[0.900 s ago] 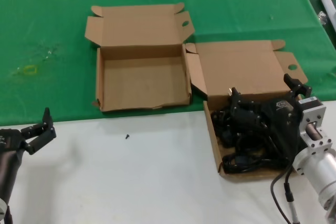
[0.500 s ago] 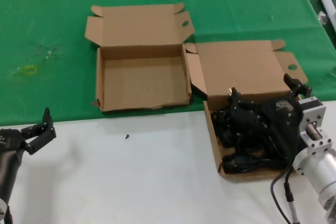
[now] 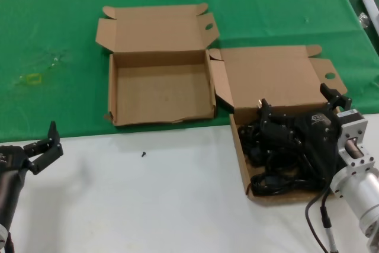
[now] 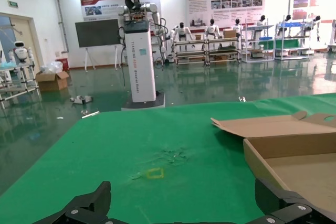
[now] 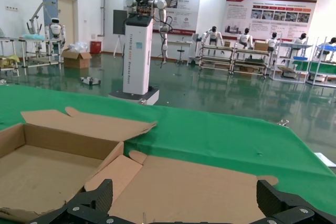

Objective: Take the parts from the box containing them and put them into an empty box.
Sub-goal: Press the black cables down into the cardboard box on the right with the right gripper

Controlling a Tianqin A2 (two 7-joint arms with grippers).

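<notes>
The empty box (image 3: 163, 113) lies open on the green cloth left of centre, with a wavy front edge and its lid folded back. It also shows in the right wrist view (image 5: 31, 174) and the left wrist view (image 4: 294, 161). The box containing the parts (image 3: 240, 158) sits to its right, its lid (image 5: 210, 187) laid back. Black power cords (image 3: 266, 183) lie coiled inside it. My right gripper (image 3: 299, 103) is open and empty just above the cords, its wide-apart fingertips (image 5: 100, 192) over the rear of the box. My left gripper (image 3: 46, 142) is open and empty at the near left, over the white table.
A green cloth (image 3: 59, 28) covers the far half of the table and a white surface (image 3: 148, 205) the near half. A small black screw (image 3: 143, 154) lies on the white part. A yellow mark (image 3: 32, 79) is on the cloth at far left.
</notes>
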